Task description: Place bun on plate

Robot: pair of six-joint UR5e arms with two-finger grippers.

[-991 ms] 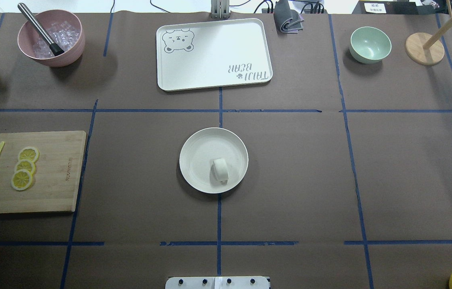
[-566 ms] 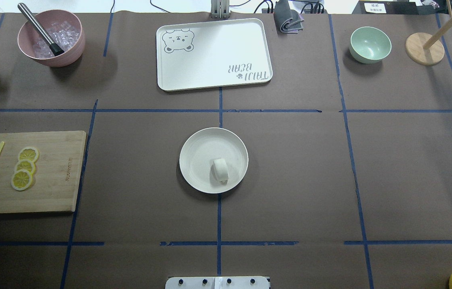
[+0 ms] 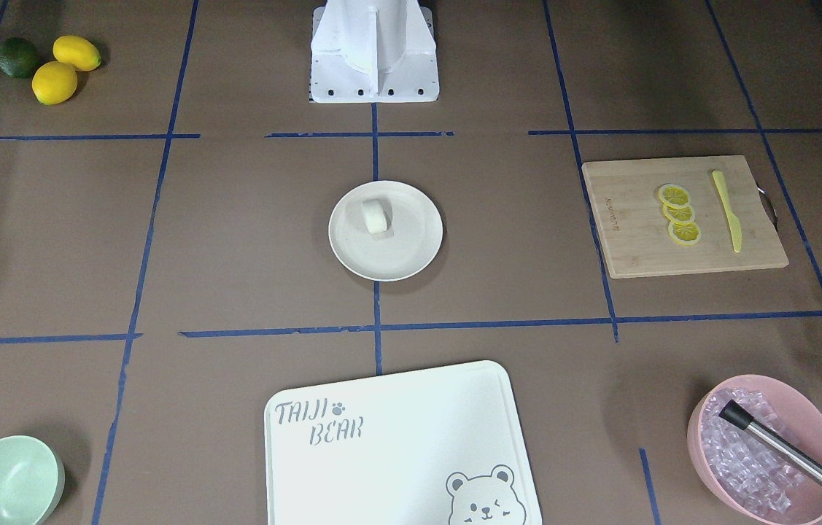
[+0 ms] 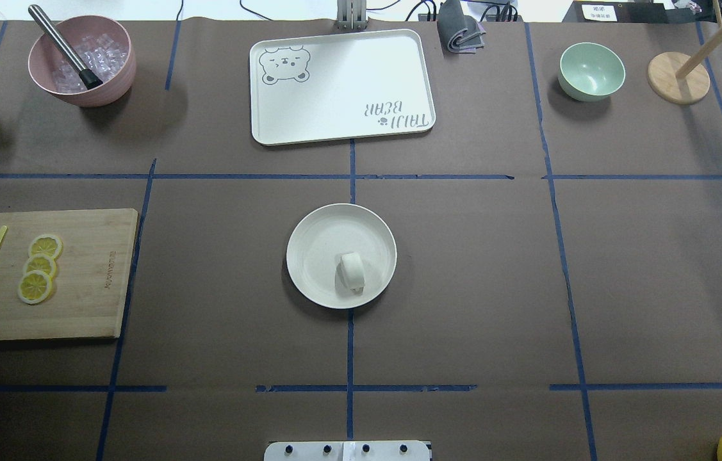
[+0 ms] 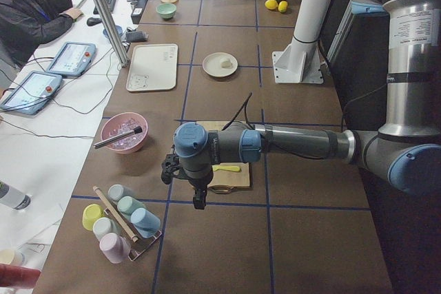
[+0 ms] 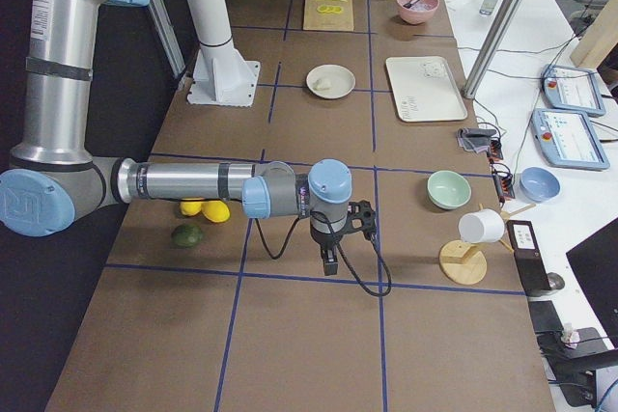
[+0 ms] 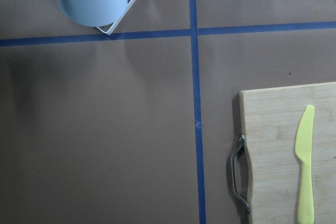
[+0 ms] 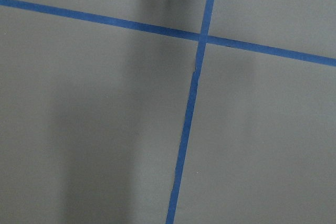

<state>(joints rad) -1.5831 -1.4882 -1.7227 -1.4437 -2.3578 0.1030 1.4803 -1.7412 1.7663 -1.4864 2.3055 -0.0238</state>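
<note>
Both grippers: my left gripper (image 5: 198, 200) and right gripper (image 6: 328, 265) hang mid-frame in the side views; jaws spread or pressed, I cannot tell
Location: bun (image 4: 352, 270) rests on plate (image 4: 312, 234), frame centre, toward its lower right
Handling: judged light, soft, apt to roll; pinch gently across flat ends
Surroundings: bear tray (image 4: 341, 86) above, lemon slices (image 4: 40, 267) far left, well apart; no obstruction

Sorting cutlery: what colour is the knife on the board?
Pale yellow-green knife; best in the left wrist view.

table (image 4: 463, 269) (brown paper, blue tape) | plate (image 4: 319, 240) | bear board (image 4: 341, 83) | cutting board (image 4: 85, 282) | pink bowl (image 4: 111, 93) | green bowl (image 4: 591, 67)
</note>
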